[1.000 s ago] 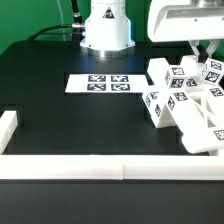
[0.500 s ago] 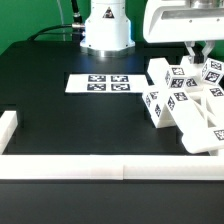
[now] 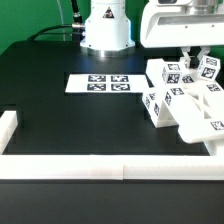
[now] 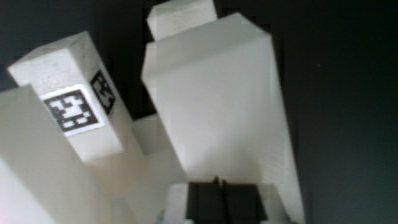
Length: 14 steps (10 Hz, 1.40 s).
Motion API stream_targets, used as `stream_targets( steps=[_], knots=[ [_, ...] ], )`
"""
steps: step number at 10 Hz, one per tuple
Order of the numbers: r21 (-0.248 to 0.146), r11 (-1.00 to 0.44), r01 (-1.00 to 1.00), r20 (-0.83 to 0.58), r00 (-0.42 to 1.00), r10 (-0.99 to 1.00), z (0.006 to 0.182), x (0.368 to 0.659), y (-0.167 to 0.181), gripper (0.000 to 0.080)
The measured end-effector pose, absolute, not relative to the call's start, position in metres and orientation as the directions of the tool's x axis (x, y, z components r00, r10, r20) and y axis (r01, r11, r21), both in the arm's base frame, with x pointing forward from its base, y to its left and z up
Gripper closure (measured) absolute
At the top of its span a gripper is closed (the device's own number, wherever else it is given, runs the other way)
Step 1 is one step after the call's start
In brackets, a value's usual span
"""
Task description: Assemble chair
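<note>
The chair's white parts lie in a heap at the exterior view's right: a tagged block (image 3: 166,73), a second tagged block (image 3: 159,103) in front of it, and a big angled piece (image 3: 201,122) nearest the front rail. My gripper (image 3: 191,61) hangs over the back of the heap, among the tagged pieces. In the wrist view my gripper (image 4: 221,192) is shut, its dark fingers pressed together with nothing between them, right at the end of a long white bar (image 4: 214,100). A tagged bar (image 4: 79,100) lies beside that one.
The marker board (image 3: 100,84) lies flat in the middle of the black table. A white border rail (image 3: 70,167) runs along the front and another rail (image 3: 8,128) stands at the exterior view's left. The robot base (image 3: 106,28) is at the back.
My gripper has moved a little toward the exterior view's left, and the heap of white parts has shifted and turned slightly with it.
</note>
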State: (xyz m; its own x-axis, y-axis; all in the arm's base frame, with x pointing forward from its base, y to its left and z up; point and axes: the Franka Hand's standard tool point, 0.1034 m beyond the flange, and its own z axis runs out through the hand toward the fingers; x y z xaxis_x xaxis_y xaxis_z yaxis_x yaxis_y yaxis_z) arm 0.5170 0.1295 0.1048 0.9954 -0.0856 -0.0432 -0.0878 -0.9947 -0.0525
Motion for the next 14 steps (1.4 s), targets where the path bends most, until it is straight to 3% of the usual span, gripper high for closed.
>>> stream_targets(
  steps=[8,9,10,11,12,13,14],
  knots=[
    [-0.055,-0.994,-0.093,-0.035,0.995,-0.091,0.1060,0.5157,0.1321,0.0769],
    [-0.055,-0.994,-0.093,-0.035,0.995,-0.091,0.1059,0.5157,0.1320,0.0585],
    [-0.055,-0.994,-0.094,-0.035,0.995,-0.092,0.1059,0.5158,0.1319,0.0585],
    [-0.055,-0.994,-0.093,-0.033,0.995,-0.092,0.1057,0.5157,0.1319,0.0385],
    [-0.054,-0.994,-0.094,-0.031,0.995,-0.092,0.1038,0.5136,0.1308,0.0250],
    [-0.052,-0.994,-0.094,-0.027,0.995,-0.092,0.1002,0.5102,0.1288,0.0250],
    [-0.049,-0.994,-0.094,-0.025,0.995,-0.093,0.0965,0.5064,0.1266,0.0171]
  ],
)
